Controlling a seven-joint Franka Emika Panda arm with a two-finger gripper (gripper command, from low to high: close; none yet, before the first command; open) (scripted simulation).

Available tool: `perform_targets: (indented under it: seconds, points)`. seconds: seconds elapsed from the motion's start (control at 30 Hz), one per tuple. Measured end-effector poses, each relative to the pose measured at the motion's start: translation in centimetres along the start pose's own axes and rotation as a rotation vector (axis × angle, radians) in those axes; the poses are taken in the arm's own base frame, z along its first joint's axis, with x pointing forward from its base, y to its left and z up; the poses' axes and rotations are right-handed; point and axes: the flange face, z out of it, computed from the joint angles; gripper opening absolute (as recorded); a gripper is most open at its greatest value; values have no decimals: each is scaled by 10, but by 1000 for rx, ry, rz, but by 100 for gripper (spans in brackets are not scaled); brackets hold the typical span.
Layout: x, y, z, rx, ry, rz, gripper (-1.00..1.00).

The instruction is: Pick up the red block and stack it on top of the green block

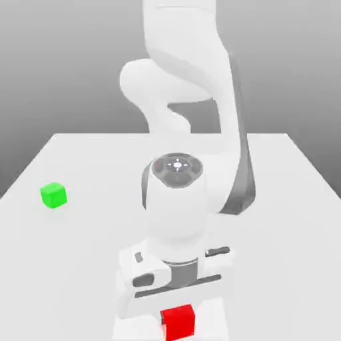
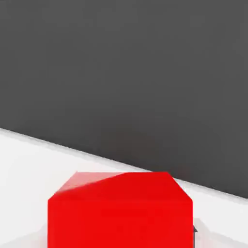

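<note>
The flat white table (image 1: pixel 293 220) carries the white robot arm (image 1: pixel 193 100), bent low over its near edge. Directly below the two-finger gripper (image 1: pixel 174 312) sits the smooth red cube (image 1: pixel 178 322); whether the fingers clasp it cannot be told. The smaller green cube (image 1: pixel 53 195) lies well apart, toward the exterior view's left.

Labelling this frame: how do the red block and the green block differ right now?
The red block sits directly under the arm's hand near the table's front edge; the green block stands alone toward the exterior view's left, nothing near it. The red block looks larger than the green block, though it is also nearer the camera. Both are plain, unmarked cubes on the white table.
</note>
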Motion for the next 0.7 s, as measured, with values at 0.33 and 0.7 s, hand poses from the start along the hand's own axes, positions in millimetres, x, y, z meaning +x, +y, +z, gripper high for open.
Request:
perform_targets:
  seconds: [0.33,0.7]
  points:
    - [37,163,-102,-62,64,270,-100]
    - [-26,371,-145,-102,79,641,-100]
